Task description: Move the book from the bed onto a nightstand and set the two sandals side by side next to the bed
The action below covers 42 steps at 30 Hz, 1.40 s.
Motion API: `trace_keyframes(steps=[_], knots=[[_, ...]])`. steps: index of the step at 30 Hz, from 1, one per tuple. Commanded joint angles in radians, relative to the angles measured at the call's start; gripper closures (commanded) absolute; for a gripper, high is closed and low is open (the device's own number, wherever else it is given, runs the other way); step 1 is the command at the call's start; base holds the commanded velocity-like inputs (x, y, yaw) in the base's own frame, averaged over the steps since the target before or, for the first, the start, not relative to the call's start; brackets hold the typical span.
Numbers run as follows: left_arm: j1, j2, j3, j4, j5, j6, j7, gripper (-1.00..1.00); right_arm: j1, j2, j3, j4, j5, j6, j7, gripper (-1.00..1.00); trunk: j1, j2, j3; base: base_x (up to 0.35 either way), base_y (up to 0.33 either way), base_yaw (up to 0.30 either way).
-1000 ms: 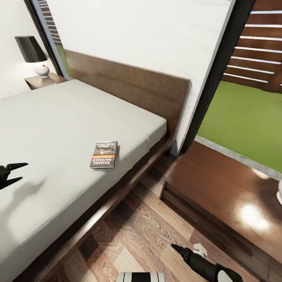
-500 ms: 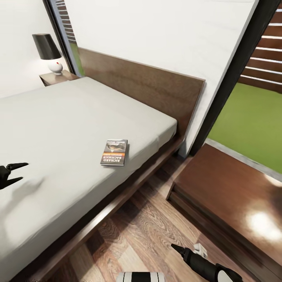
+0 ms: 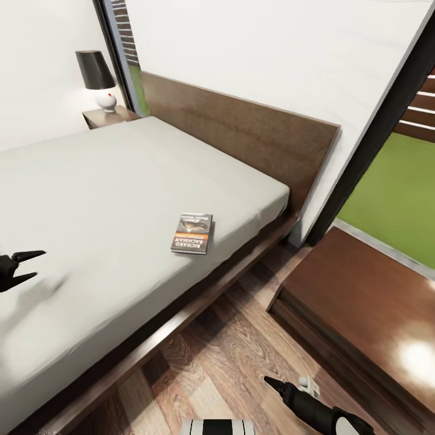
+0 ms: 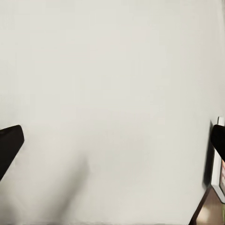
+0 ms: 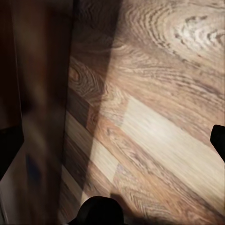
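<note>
Book point(image 3: 193, 233) flat on the bed point(image 3: 90, 199) mattress, near the edge facing the nightstand point(image 3: 362, 308). Thin, light, probably bendy paperback; best pinched across an overhanging edge or the spine. Left pincer point(image 3: 27, 266) spread above the mattress; right pincer point(image 3: 284, 386) low over the floor, spread too.

Glossy wood nightstand point(image 3: 368, 308), matt mattress point(image 3: 103, 199)

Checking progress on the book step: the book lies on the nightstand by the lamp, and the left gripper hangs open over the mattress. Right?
Not quite. The book lies on the bed's mattress, near its edge, not on the nightstand by the lamp. The head view shows this. The left gripper does hang open over the mattress.
</note>
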Motion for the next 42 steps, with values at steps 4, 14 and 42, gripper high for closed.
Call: trace_keyframes(steps=[4,14,42], knots=[[-0.001,-0.005,0.009,0.000,-0.007,0.006,-0.011,-1.00,-0.001,-0.001,0.004,0.000,-0.010,0.004,0.000,-1.00,0.000,0.000,-0.001,0.000,0.000,0.163],[-0.001,-0.010,0.009,0.000,-0.008,0.006,-0.057,-1.00,-0.001,-0.001,0.004,0.000,-0.010,0.004,0.000,-1.00,0.000,0.000,-0.001,0.000,0.000,0.161],[-0.001,-0.052,0.010,0.000,-0.001,0.008,-0.229,-1.00,-0.001,-0.008,-0.022,0.000,-0.020,0.004,0.008,-1.00,0.000,0.000,-0.001,0.000,0.000,0.046]])
